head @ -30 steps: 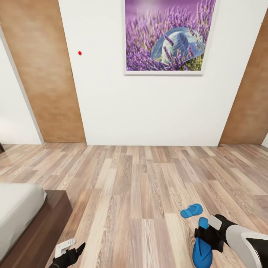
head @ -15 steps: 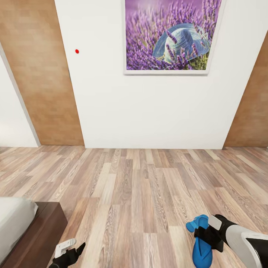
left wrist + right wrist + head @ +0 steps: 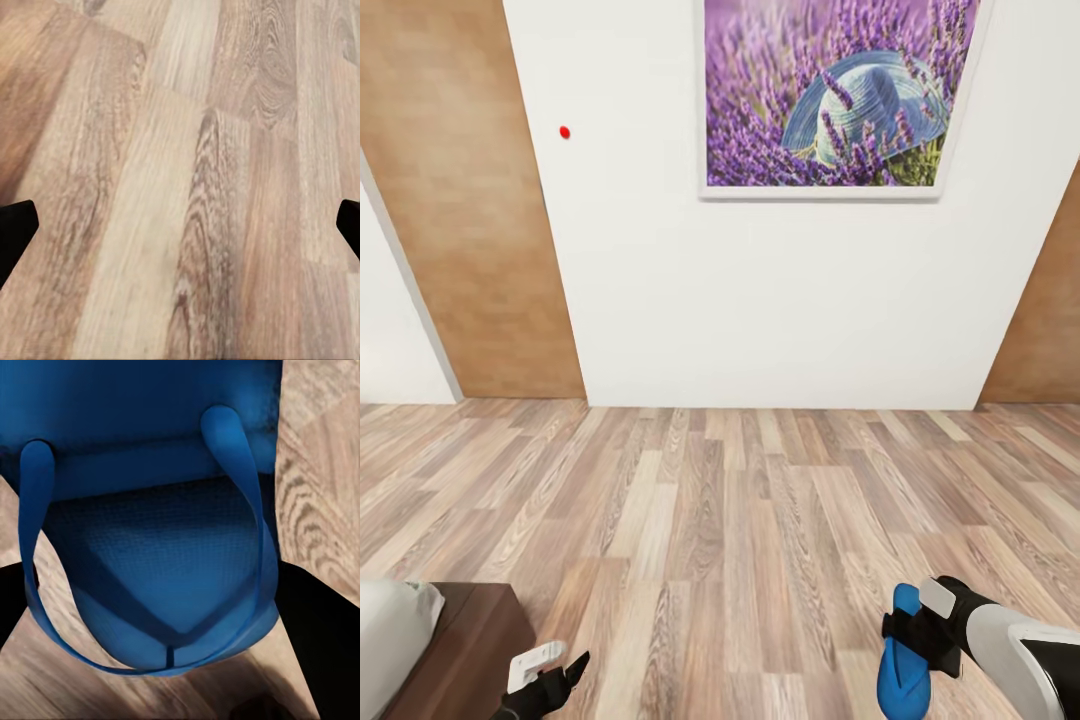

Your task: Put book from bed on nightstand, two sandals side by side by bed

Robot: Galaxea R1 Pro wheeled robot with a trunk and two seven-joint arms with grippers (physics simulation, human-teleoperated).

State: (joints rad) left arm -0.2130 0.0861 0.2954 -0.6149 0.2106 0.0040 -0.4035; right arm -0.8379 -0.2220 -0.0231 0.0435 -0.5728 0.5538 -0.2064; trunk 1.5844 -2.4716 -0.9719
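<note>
A bright blue sandal (image 3: 161, 547) hangs close before my right gripper (image 3: 161, 607), its thin straps (image 3: 240, 495) looping toward me. My dark fingers (image 3: 319, 645) flank it on both sides, over pale wood floor (image 3: 322, 472).

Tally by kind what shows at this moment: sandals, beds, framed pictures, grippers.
Sandals: 1, the blue sandal held in the right gripper.
Beds: 1, the bed, corner in view.
Framed pictures: 1, the lavender picture.
Grippers: 2, with the left gripper.
Total: 5.
</note>
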